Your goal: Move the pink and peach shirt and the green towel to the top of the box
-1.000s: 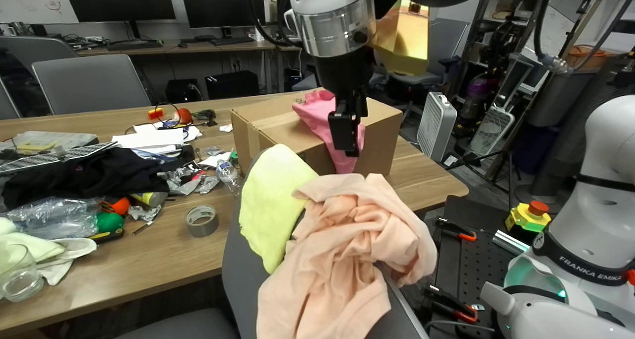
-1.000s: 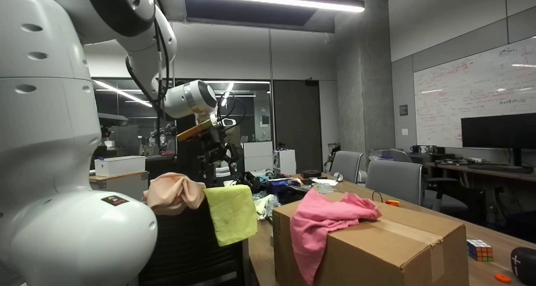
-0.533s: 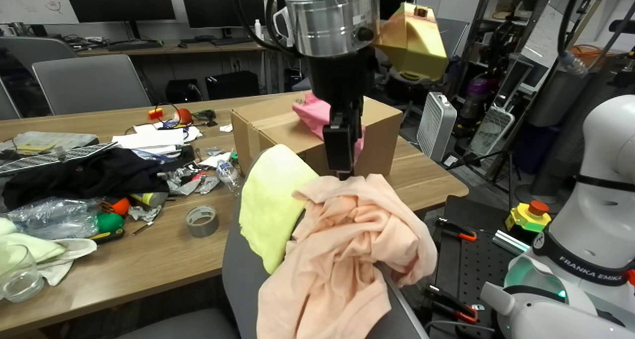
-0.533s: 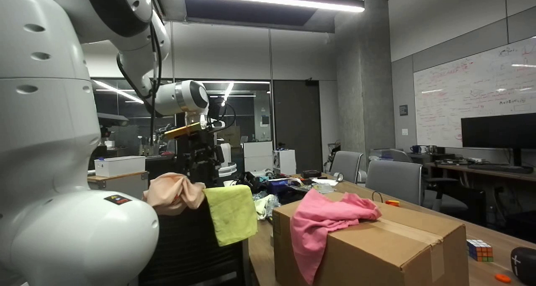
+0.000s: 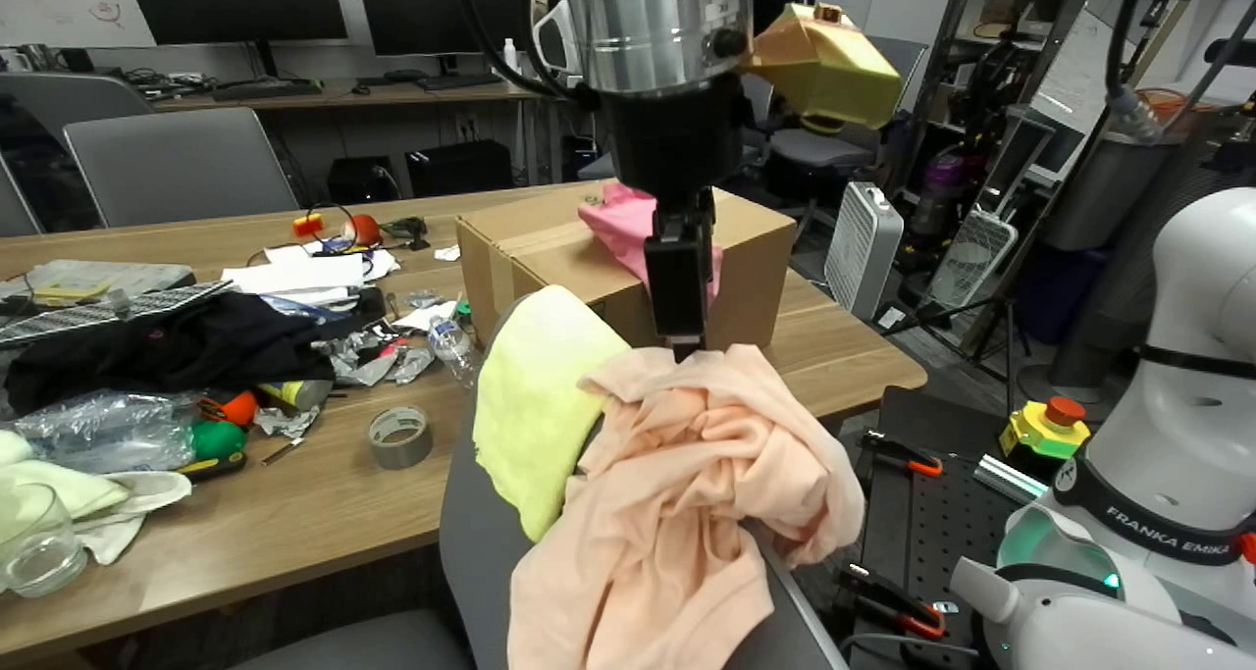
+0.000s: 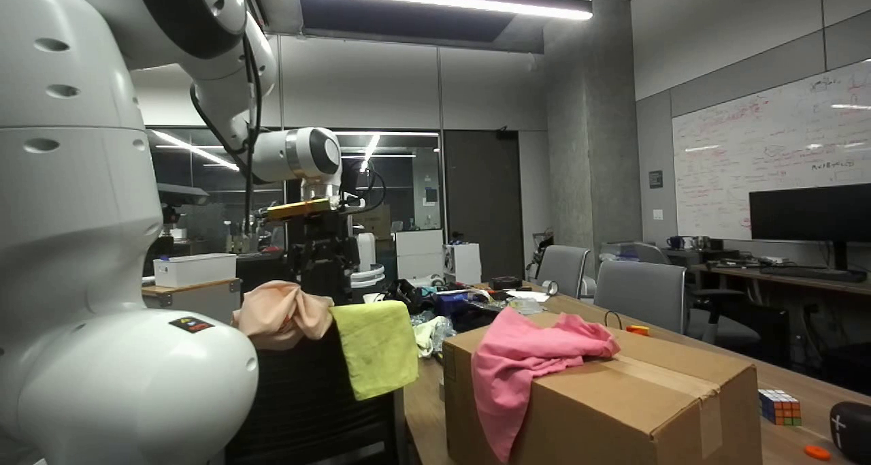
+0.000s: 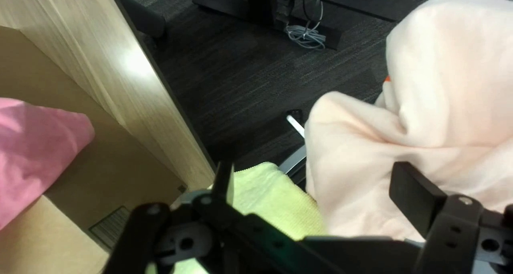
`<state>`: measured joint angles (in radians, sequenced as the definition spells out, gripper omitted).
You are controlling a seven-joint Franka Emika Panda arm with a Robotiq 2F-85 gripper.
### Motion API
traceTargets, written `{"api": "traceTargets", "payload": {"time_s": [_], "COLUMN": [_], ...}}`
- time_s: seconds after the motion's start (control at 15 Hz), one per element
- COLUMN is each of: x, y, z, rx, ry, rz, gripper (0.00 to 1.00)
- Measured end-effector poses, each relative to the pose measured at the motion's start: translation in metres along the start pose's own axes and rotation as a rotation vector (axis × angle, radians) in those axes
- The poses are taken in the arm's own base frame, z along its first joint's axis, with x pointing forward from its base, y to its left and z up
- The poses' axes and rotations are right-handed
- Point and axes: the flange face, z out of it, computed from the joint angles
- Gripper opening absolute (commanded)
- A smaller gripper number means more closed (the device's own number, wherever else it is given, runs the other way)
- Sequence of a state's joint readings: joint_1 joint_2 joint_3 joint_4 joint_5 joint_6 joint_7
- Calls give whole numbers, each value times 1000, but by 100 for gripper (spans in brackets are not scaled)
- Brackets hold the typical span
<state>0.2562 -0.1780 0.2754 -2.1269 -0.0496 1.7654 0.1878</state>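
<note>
In both exterior views the pink garment lies on top of the brown cardboard box, one end hanging down its side. The peach garment is bunched over a chair back, with the green towel draped beside it. My gripper stands open over the chair in the wrist view, one finger in front of the peach fabric, the other by the towel's edge. Nothing is held between them. In an exterior view the fingertips reach the peach garment's upper edge; I cannot tell whether they touch it.
The chair back stands against the wooden table. On the table are a tape roll, a glass, a bottle and a black cloth. A puzzle cube sits beyond the box.
My gripper has moved across from near the box to just above the peach garment, mostly in the first half second; since then it has shifted only slightly. The cloths have not moved.
</note>
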Motion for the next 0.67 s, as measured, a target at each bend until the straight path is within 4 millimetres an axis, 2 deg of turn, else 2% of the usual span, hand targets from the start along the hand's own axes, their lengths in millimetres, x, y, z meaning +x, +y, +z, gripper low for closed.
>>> {"api": "traceTargets", "payload": {"time_s": [0.27, 0.67], "x": [-1, -8], "y": [-1, 0], "z": [-10, -42], "rx": [5, 18], "ry": [26, 95], "rz": [-60, -126], "gripper": [100, 100]}}
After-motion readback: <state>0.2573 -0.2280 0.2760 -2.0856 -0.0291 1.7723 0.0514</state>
